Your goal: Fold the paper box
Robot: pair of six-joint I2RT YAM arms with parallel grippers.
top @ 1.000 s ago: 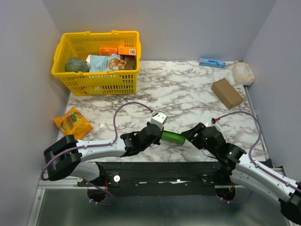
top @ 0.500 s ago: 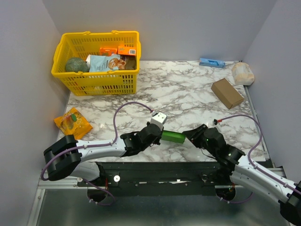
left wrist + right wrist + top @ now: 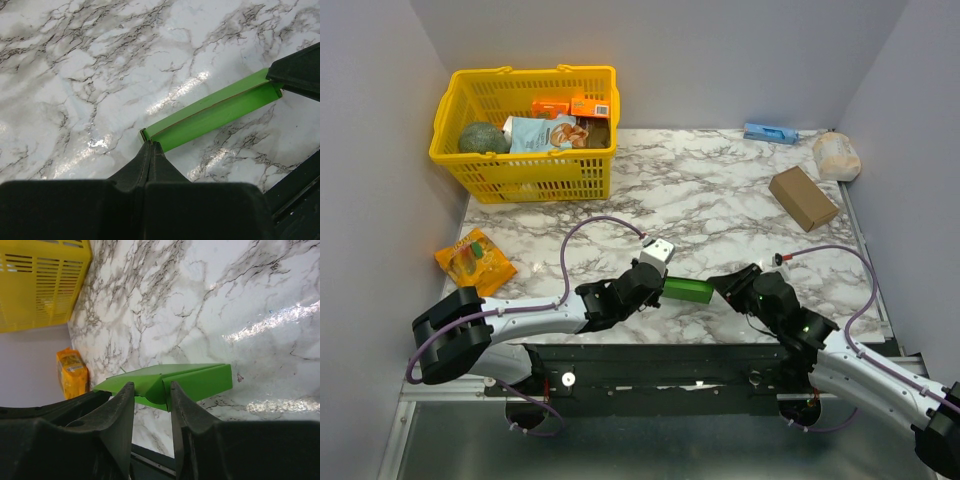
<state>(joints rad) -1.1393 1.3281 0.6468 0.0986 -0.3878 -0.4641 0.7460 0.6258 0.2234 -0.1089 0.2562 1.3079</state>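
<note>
The paper box [image 3: 687, 291] is a bright green, long, creased card piece just above the marble near the table's front edge, between both arms. My left gripper [image 3: 658, 288] is shut on its left end; in the left wrist view the tips [image 3: 151, 143] pinch the corner of the paper box [image 3: 215, 112]. At the other end, my right gripper [image 3: 717, 285] grips it. In the right wrist view both fingers [image 3: 131, 390] press on a folded end flap of the paper box [image 3: 200, 382], the right gripper [image 3: 151, 385] shut on it.
A yellow basket [image 3: 450, 150] with groceries stands at the back left. An orange packet [image 3: 474, 259] lies at the left edge. A brown cardboard box [image 3: 803, 197], a white bag [image 3: 836, 155] and a blue item [image 3: 769, 132] lie at the back right.
My right gripper's jaws have narrowed onto the box's right end and the arm has edged slightly right. The left gripper has stayed shut on the left end.
</note>
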